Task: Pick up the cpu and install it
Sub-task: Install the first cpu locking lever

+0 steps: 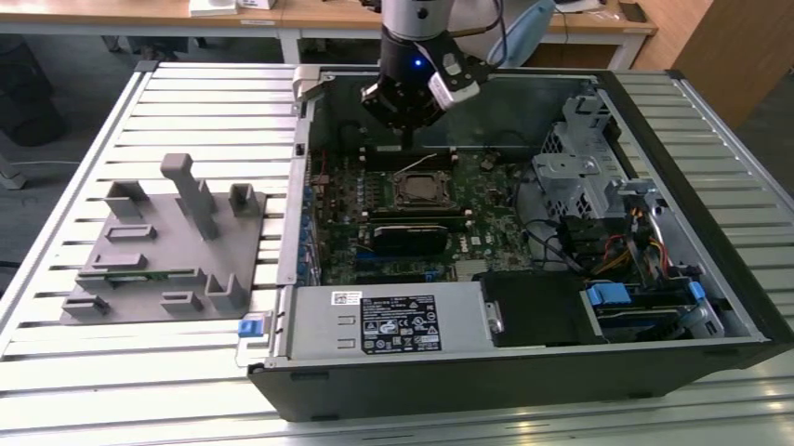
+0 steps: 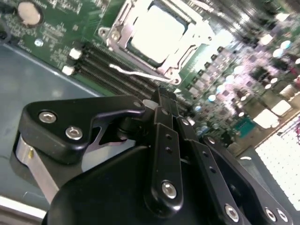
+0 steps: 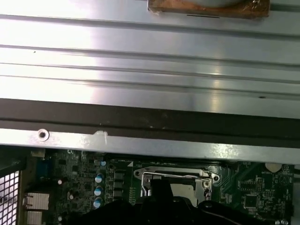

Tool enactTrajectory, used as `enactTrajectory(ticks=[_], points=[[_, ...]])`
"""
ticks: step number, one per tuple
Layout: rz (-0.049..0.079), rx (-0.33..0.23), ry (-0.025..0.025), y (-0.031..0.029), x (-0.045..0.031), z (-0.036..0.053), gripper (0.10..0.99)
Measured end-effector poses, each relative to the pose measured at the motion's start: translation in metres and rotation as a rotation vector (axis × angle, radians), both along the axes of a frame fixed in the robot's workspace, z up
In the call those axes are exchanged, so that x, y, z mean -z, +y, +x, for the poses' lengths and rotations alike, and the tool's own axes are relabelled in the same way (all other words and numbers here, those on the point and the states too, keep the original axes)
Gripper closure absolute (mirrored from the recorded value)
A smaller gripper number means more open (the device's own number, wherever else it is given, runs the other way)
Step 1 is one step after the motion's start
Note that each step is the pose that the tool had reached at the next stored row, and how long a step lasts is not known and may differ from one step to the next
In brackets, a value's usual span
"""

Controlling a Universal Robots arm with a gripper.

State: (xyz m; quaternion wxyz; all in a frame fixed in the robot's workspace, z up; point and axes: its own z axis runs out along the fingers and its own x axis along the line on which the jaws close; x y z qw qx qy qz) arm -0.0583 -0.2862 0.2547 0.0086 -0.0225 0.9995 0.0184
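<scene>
Pincer [image 2: 161, 96] closed together (nothing held), poised above the motherboard [image 1: 410, 223], cpu [image 2: 157, 30] seated in its socket frame [image 2: 187, 51]

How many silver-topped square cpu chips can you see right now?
1: the silver-topped square cpu chip sits in the motherboard's metal socket frame, beyond the gripper. Others may be hidden.

silver cpu [image 2: 157, 33], green motherboard [image 1: 372, 200], black hand [image 2: 165, 105]

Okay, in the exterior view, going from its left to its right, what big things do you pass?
Grey fixture block → blue clip → CPU in its socket, end effector above it → metal drive cage → blue-tabbed drive bay → case's right wall.
</scene>
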Motion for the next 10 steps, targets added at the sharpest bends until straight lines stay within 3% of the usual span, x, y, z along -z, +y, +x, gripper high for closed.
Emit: enactTrajectory(ticks=[2, 10], points=[[0.01, 0.0, -0.0003, -0.0004, 0.0014, 0.0007, 0.965], [0.01, 0.037, -0.0001, -0.0006, 0.0112, 0.0044, 0.965]])
